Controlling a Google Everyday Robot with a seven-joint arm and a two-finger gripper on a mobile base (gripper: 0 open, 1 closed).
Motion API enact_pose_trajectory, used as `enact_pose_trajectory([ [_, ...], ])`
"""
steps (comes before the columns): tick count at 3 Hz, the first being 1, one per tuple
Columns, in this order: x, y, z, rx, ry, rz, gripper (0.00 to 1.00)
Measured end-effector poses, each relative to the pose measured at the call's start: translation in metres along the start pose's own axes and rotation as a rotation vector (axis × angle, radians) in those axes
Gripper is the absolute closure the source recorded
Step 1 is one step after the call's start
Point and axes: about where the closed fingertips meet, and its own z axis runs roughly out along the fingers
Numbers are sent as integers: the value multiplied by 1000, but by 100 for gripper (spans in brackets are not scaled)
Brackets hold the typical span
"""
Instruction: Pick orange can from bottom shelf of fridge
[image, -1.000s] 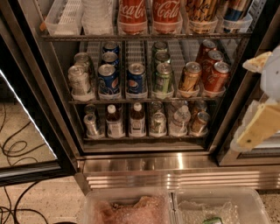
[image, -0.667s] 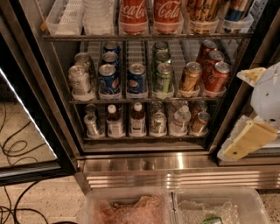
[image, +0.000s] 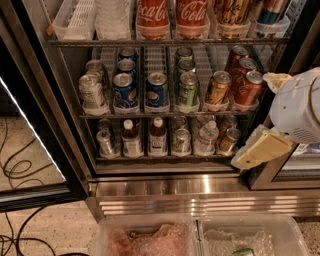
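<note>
Currently, the cream-and-white two-finger gripper (image: 252, 150) hangs outside the tall black-framed drinks fridge (image: 200, 187), low on its right side, in front of the right door post. The jaws are spread open.

**Target.** The small copper-orange drink can with silver lid (image: 229, 140) stands upright at the front of the rightmost lane of the low wire bottom shelf (image: 150, 158). It is just left of the jaws, level with the lower one and deeper into the cabinet. A second can of similar colour appears to stand behind it in the same lane.

**Neighbours.** A clear plastic water bottle (image: 205, 136) stands close beside the can, on its side away from the jaws. Above the can, the middle rack carries red-brown cans (image: 247, 89), which are not the target.

**Assessment.** The step in hand is judged to be the approach, and no grasp is made yet.
- The jaws should stay spread on entry.
- They should travel in low under the middle rack, where headroom looks short, and run straight along the rightmost lane.
- One jaw should pass on each side of the can and close on the mid-body, below the rim.
- The likely faults are clipping the water bottle, scraping the right wall, or shoving the can back into the one behind.
- The can should be drawn straight out before any lift.
</note>
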Motion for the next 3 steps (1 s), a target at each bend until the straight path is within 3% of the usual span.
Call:
enact_pose_trajectory([
  [1,0,0,1,5,5,0,0],
  [3,32,19,26,40,32,62,0],
])
